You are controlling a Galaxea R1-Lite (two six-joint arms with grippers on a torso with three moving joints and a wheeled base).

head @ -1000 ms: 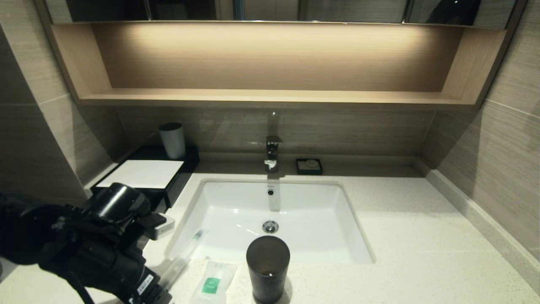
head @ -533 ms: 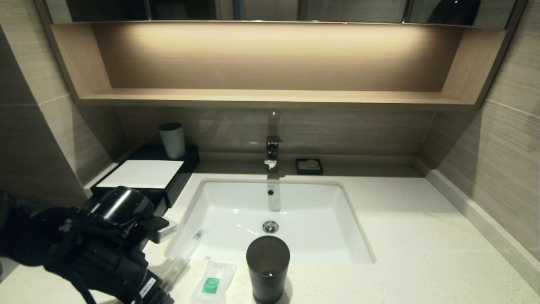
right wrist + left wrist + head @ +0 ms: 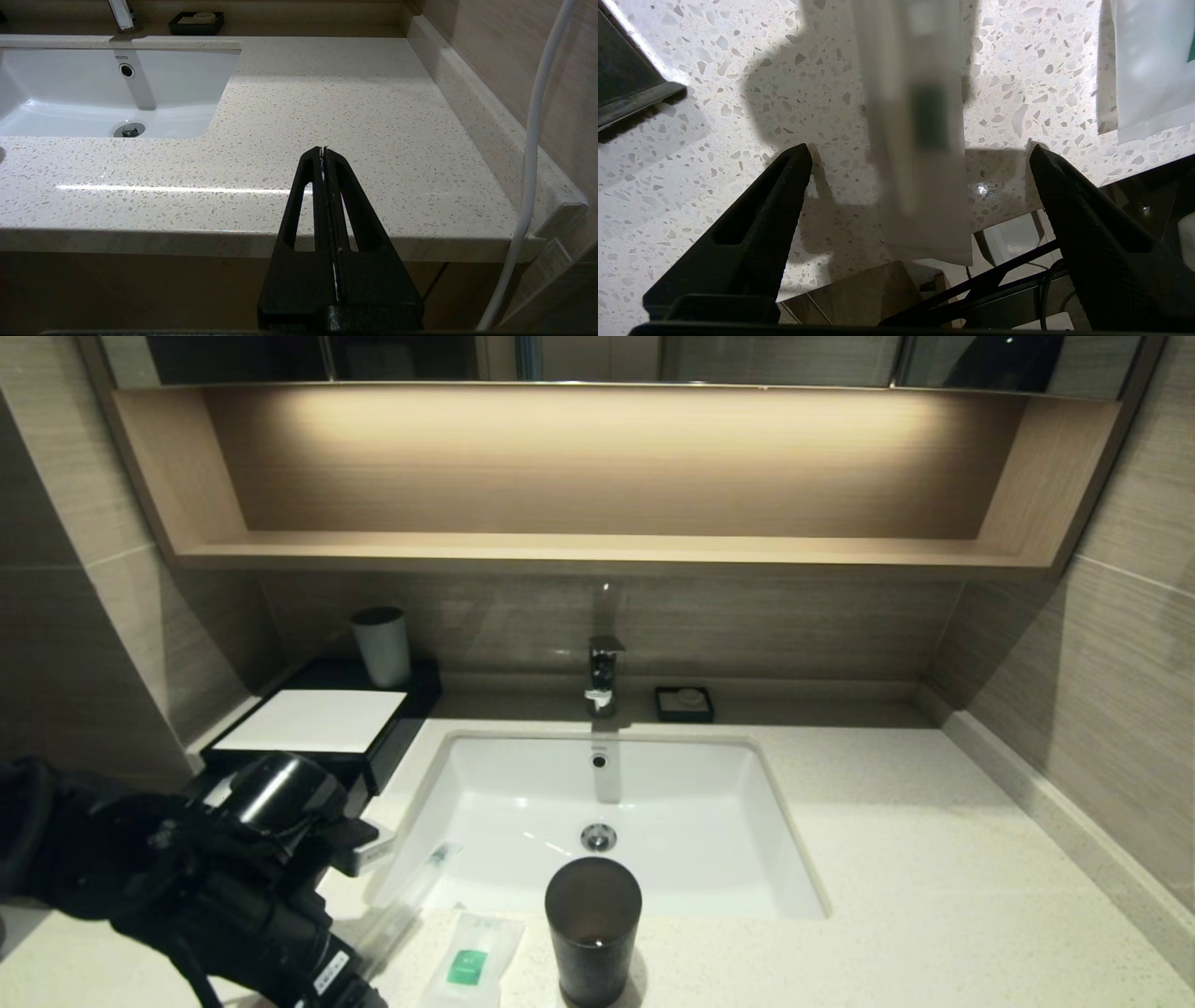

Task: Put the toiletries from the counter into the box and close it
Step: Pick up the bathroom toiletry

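The left tool (image 3: 920, 154), spread wide, has edged down over the wrapped toothbrush (image 3: 915, 126), seemingly about to grasp; right tool (image 3: 323, 154) parked, closed.

Tiled walls (image 3: 1111, 616) in grey-brown horizontal grain on 3 sides. Recessed wooden niche (image 3: 597, 476) at 12 o'clock, lit warm from above, brightest at its left-centre; shelf ledge (image 3: 597, 553) beneath it bare. Strip of mirror (image 3: 597, 357) above the niche. Dark glossy backsplash (image 3: 747, 625) below the ledge, faintly reflecting the chrome tap (image 3: 602, 674). Small black soap dish (image 3: 684, 704) just right of the tap, against the backsplash. Pale raised kerb (image 3: 1055, 812) runs along the wall at 3 o'clock. White cable (image 3: 532, 154) hangs near that wall in the right wrist view. Floor partly visible.
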